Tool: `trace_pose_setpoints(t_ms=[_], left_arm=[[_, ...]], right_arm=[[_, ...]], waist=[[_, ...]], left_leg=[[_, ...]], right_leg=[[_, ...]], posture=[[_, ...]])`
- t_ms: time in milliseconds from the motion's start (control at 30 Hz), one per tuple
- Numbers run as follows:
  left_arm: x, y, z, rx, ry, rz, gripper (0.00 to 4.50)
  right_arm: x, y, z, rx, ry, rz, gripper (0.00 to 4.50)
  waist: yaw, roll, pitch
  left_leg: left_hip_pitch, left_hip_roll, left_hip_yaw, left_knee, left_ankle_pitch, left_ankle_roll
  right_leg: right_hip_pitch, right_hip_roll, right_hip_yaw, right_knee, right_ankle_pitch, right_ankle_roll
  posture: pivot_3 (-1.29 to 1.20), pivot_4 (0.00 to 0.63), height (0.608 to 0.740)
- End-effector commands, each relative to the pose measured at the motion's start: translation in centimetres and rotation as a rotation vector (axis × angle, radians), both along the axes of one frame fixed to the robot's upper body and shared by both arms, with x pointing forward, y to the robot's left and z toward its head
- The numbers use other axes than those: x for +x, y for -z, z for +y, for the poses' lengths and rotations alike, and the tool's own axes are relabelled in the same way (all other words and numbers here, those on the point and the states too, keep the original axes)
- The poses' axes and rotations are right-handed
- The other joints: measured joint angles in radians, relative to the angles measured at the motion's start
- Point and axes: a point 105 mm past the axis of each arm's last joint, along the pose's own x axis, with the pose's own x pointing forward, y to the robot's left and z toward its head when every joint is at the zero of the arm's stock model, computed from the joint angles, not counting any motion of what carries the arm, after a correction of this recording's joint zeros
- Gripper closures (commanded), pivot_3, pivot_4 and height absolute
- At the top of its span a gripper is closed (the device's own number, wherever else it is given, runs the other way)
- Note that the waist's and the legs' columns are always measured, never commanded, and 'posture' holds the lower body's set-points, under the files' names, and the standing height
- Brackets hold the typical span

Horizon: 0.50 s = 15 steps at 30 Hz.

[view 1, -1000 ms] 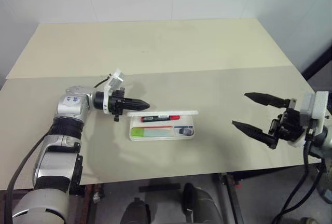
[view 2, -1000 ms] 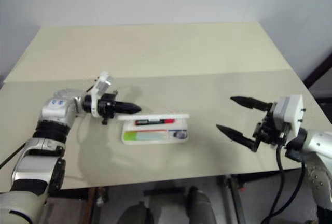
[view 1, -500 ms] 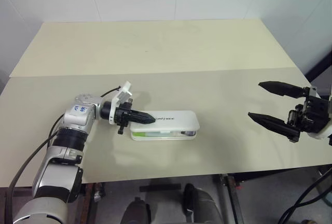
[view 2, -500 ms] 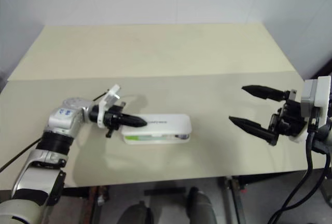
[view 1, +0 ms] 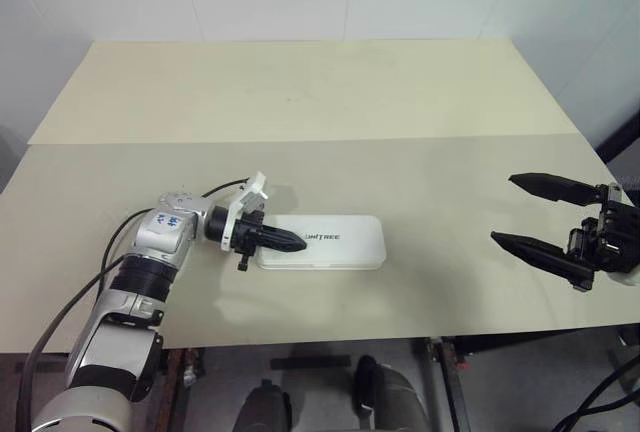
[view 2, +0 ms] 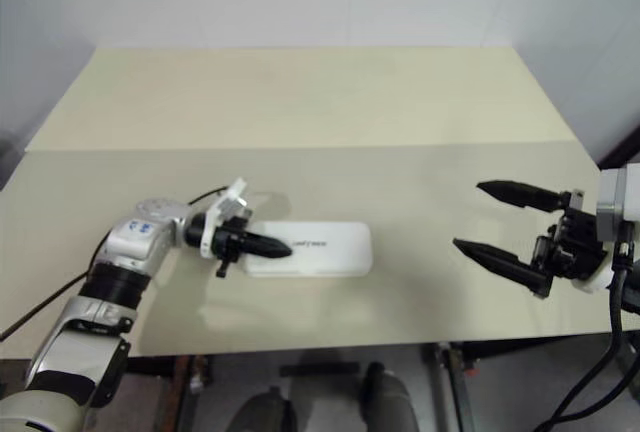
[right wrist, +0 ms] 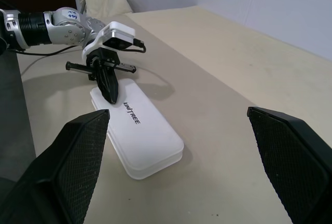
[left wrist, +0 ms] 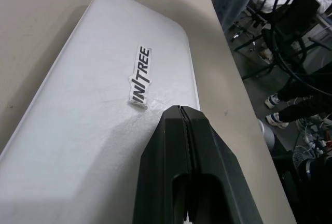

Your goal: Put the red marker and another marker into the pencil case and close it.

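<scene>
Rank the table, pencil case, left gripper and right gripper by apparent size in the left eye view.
1. table
2. pencil case
3. right gripper, open, though nearness to the camera may inflate it
4. left gripper, shut, resting on the case's end

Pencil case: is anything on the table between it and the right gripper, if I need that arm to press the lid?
Nothing visible. The table lies bare between the case and the right gripper, which hangs off to the right with jaws open. The left gripper, jaws shut, is over the lid's left end.
</scene>
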Motion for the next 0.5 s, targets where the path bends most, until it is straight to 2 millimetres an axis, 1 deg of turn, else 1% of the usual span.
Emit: trace_pose_setpoints(t_ms=[33, 133, 300, 367, 500], left_arm=[[0.0, 1.6, -0.2, 0.073, -0.019, 0.024, 4.49], [-0.1, 2.2, -0.2, 0.09, -0.018, 0.031, 4.49], [0.0, 2.2, -0.6, 0.088, -0.019, 0.027, 4.49], [0.2, 1.7, -0.8, 0.078, -0.026, 0.013, 4.49], [0.7, -0.2, -1.3, 0.025, -0.055, -0.016, 4.49]], right_arm=[[-0.5, -1.2, -0.1, -0.017, 0.003, -0.051, 0.0], [-0.3, -1.3, -0.1, -0.019, 0.006, -0.061, 0.0], [0.1, -1.2, 0.3, -0.011, 0.007, -0.072, 0.0], [0.2, -1.2, 0.4, -0.007, 0.008, -0.078, 0.0], [0.3, -1.1, 0.6, 0.0, 0.003, -0.079, 0.0]], waist=[[0.0, 0.0, 0.0], [0.0, 0.001, -0.001], [0.001, 0.002, -0.001], [0.002, 0.003, -0.002], [0.003, 0.003, -0.002]], left_leg=[[0.0, 0.0, 0.0, 0.001, 0.0, 0.0], [0.0, 0.0, 0.0, 0.003, 0.0, 0.0], [0.0, 0.0, 0.0, 0.008, -0.001, 0.002], [-0.001, 0.0, 0.0, 0.009, -0.002, 0.002], [-0.001, 0.0, 0.0, 0.009, -0.002, 0.003]], right_leg=[[0.0, 0.0, 0.0, 0.0, 0.0, 0.0], [0.001, 0.0, 0.0, 0.001, 0.001, 0.0], [0.002, -0.001, 0.001, 0.002, 0.002, 0.0], [0.002, -0.001, 0.001, 0.001, 0.003, 0.0], [0.002, -0.001, 0.002, 0.001, 0.003, 0.001]], posture=[[0.0, 0.15, 0.74], [0.0, 0.15, 0.74], [0.0, 0.15, 0.74], [0.0, 0.15, 0.74], [0.0, 0.15, 0.74]])
